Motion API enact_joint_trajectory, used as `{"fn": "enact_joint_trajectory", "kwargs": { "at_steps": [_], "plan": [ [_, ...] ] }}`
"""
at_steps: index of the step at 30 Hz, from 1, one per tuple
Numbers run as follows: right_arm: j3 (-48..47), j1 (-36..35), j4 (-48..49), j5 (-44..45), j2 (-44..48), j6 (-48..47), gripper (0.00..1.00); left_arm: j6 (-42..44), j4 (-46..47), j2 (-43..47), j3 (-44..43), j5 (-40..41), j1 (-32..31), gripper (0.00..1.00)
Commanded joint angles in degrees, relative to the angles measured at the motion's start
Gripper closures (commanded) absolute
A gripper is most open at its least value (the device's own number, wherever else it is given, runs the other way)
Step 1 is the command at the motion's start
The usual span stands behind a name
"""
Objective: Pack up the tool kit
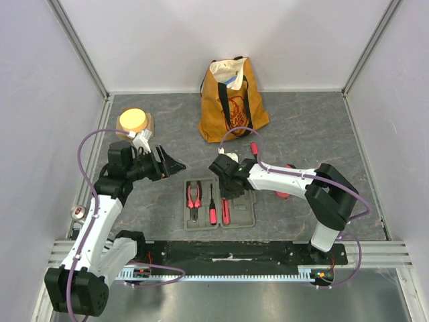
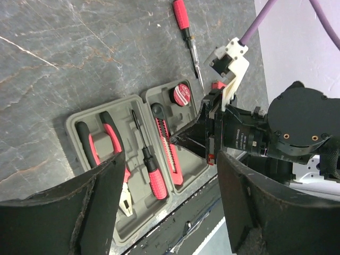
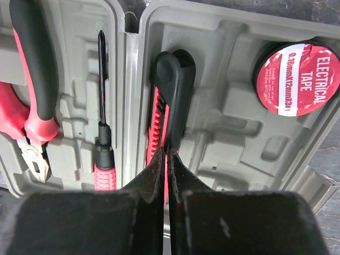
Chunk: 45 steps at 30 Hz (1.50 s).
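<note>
Right arm [image 1: 281, 178]: bent low over open case [image 3: 228, 127] on desk [image 1: 301, 127], right fingers [image 3: 146, 183] nearly closed, tips touching knife [image 3: 175, 79].
Left arm [image 1: 100, 208]: raised, left fingers [image 2: 101, 186] spread wide, empty.
Roll [image 3: 297, 79] label: "ELECTRICAL TAPE".

Matt moulded plastic case [image 3: 234, 133]; glossy label on the electrical tape roll [image 3: 296, 78]; bare metal nose on the pliers [image 3: 33, 106]; cloth tote bag [image 1: 231, 100].

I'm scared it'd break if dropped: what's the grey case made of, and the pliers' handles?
The case looks like moulded plastic, matte grey: the tool slots are shaped right into it. The pliers have handles that look like rubbery or plastic grips, red and black, slightly shiny; their pale tips look like bare metal.
</note>
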<state>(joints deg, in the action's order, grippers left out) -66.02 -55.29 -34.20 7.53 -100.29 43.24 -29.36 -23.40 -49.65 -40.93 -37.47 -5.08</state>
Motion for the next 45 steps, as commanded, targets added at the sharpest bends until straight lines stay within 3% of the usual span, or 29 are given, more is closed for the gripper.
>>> {"fn": "enact_joint_trajectory", "kwargs": {
  "at_steps": [1,9,16,27,34,36,40,45],
  "plan": [
    [2.7,0.2,2.6,-1.2,-2.6,0.0,0.99,-3.5,3.9,-0.4,2.0,-1.1,-2.5,0.27],
    [7.0,1.7,4.4,-3.7,-4.6,-0.7,1.0,-6.8,6.9,-3.3,4.1,4.3,-11.7,0.43],
    [9.6,2.9,5.1,-3.9,-7.2,-3.0,1.0,-8.8,7.7,-9.1,3.9,12.3,-19.9,0.51],
    [13.3,3.2,8.3,-3.6,-8.8,-3.2,1.0,-10.5,6.7,-14.4,5.2,17.1,-21.5,0.57],
    [5.6,3.3,6.2,1.1,-3.3,-3.3,0.98,-9.6,3.2,-14.4,0.9,20.5,-21.6,0.57],
    [2.4,3.3,5.3,2.8,-1.7,-3.4,0.92,-8.9,1.2,-14.1,-1.2,22.7,-21.6,0.56],
    [-4.1,3.8,3.0,5.3,0.7,-4.8,0.66,-7.8,-1.6,-12.8,-3.5,26.3,-21.5,0.53],
    [-11.5,4.8,-0.8,8.3,3.0,-7.6,0.47,-7.4,-4.3,-10.9,-4.4,30.0,-21.5,0.43]
  ]
}}
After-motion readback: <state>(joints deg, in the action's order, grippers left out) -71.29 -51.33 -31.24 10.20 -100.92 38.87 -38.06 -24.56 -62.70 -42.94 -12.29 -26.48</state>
